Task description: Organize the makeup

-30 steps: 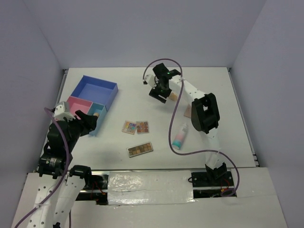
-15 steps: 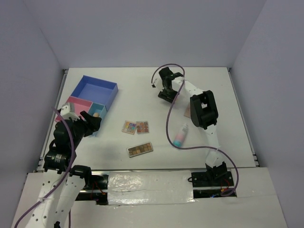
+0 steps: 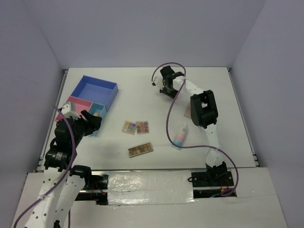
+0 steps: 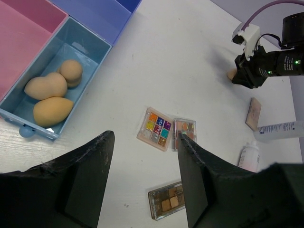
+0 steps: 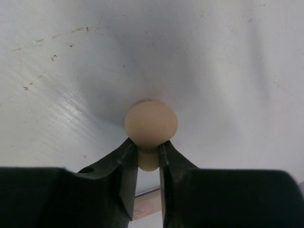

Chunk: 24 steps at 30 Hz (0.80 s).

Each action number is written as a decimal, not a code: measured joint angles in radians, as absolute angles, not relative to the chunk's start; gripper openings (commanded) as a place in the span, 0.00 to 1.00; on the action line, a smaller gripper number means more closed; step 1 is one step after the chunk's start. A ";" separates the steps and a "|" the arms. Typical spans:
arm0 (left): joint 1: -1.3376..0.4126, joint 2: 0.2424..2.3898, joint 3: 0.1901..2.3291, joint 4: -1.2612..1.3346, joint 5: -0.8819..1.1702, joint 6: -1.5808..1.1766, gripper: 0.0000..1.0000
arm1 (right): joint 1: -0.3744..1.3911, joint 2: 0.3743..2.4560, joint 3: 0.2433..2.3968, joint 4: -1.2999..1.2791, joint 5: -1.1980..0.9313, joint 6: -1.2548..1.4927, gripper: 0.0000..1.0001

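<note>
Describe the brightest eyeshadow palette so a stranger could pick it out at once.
On the white table, look right of the blue, pink and teal compartment tray to two small square eyeshadow palettes lying side by side. It is the left square palette, with vivid orange, green and purple pans; the right square palette and the long rectangular palette are brownish.
</note>
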State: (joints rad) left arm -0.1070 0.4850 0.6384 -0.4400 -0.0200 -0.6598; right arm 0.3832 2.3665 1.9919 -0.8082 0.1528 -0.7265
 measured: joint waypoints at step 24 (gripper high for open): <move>-0.107 0.398 0.761 -0.540 -0.107 -0.604 0.61 | 0.881 2.229 2.057 -0.503 -0.681 -0.280 0.15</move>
